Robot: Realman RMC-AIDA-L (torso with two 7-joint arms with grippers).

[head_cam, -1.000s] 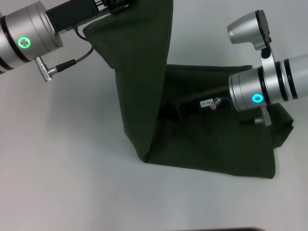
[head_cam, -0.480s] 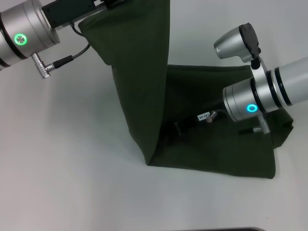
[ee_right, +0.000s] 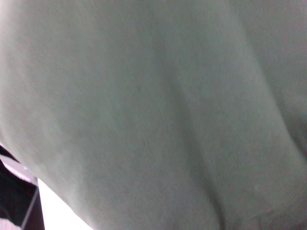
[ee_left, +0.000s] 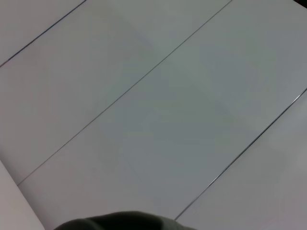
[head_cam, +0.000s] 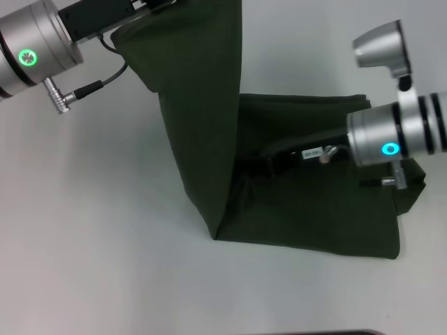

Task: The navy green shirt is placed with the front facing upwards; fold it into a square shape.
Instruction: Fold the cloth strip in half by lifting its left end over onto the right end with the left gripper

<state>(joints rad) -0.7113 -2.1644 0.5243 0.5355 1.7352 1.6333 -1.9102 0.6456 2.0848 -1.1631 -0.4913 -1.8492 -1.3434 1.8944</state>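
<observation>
Fabric of the navy green shirt [head_cam: 307, 209] is spread flat over the white table [head_cam: 91, 230] from the centre of the head view toward 4 o'clock, while 1 wide panel [head_cam: 199, 105] is lifted steeply from the fold line near 6 o'clock up toward 12 o'clock. That raised panel is hung from the left gripper [head_cam: 157, 5] at roughly 11 o'clock, at the upper edge of the view; its fingers are closed on the cloth. The right gripper [head_cam: 269, 164] is reached low over the flat part, just behind the raised panel near the centre, with its fingers lost in dark cloth. The right wrist view is filled almost wholly by shirt fabric.
</observation>
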